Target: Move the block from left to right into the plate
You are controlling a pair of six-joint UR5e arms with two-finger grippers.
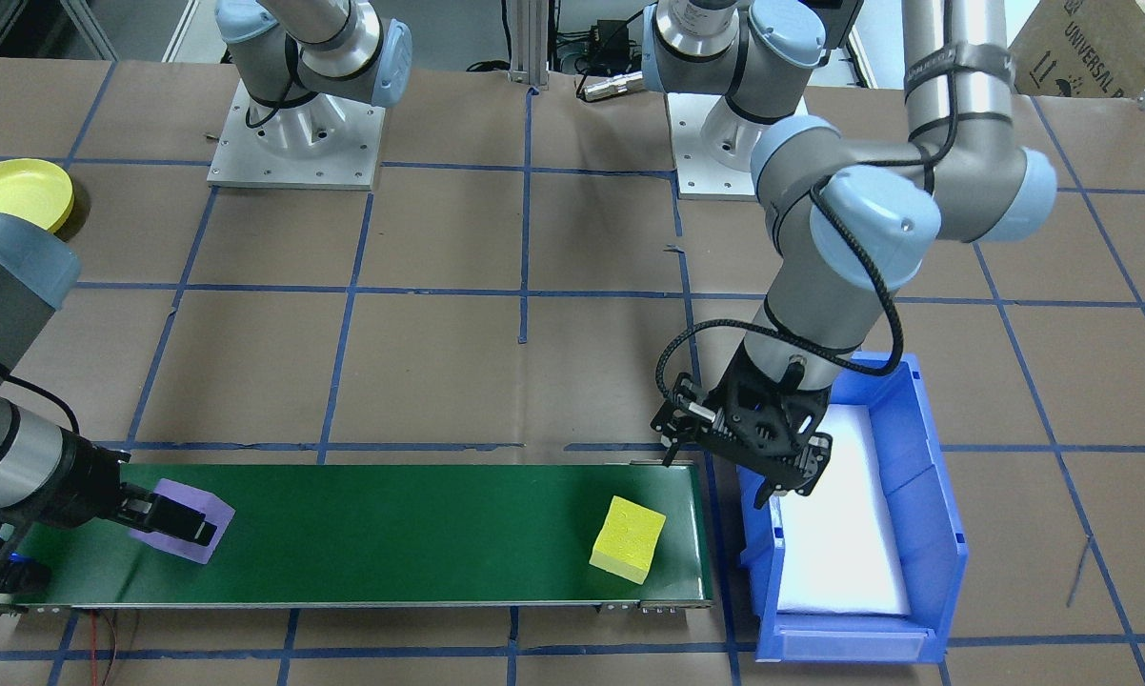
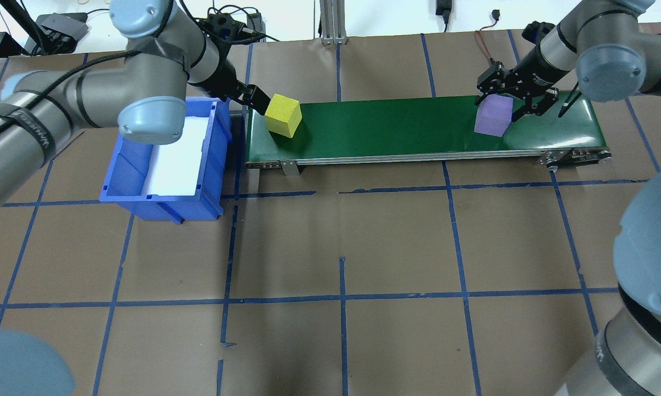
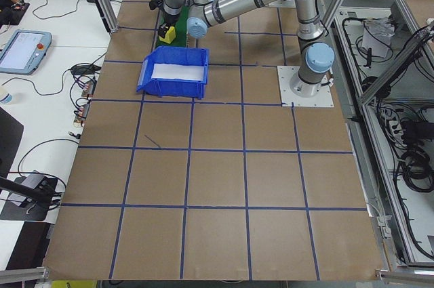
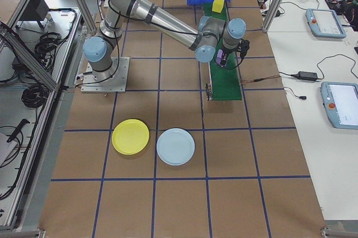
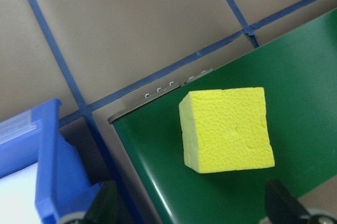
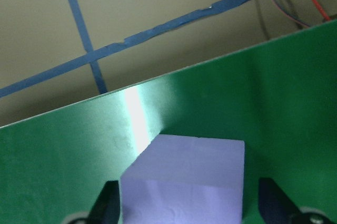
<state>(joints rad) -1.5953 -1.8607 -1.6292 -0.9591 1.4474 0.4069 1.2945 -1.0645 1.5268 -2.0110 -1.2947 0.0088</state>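
The right gripper (image 2: 520,104) is straddling the purple block (image 2: 494,116) on the belt (image 2: 396,124), its fingers (image 6: 109,198) closing on it from either side, so a lopsided close could be tipping or skidding the soft-looking cube off the slick surface before it ever reaches a plate (image 4: 175,146). The left gripper (image 2: 253,100), fingers spread and empty, is hovering just behind the yellow block (image 2: 284,114), a spongy, pitted cube resting near the belt's end beside the bin (image 2: 209,159).
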